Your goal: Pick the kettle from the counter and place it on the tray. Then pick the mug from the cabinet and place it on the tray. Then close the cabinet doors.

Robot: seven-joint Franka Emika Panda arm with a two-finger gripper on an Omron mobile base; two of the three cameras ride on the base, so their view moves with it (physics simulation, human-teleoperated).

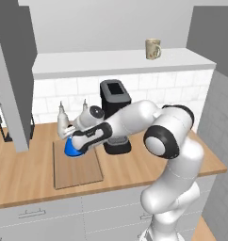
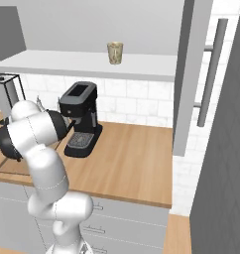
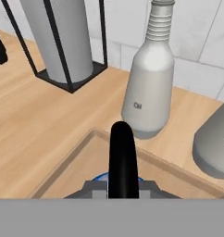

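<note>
white bottle [image 3: 148, 88] labelled "oil" stands behind tray [image 3: 81, 162].

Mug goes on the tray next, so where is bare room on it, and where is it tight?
The kettle sits at the tray's back edge under the gripper. The tray's front part, toward the counter edge, is bare. It is crowded behind the tray: two bottles stand against the wall, and the coffee machine stands to its right.
</note>
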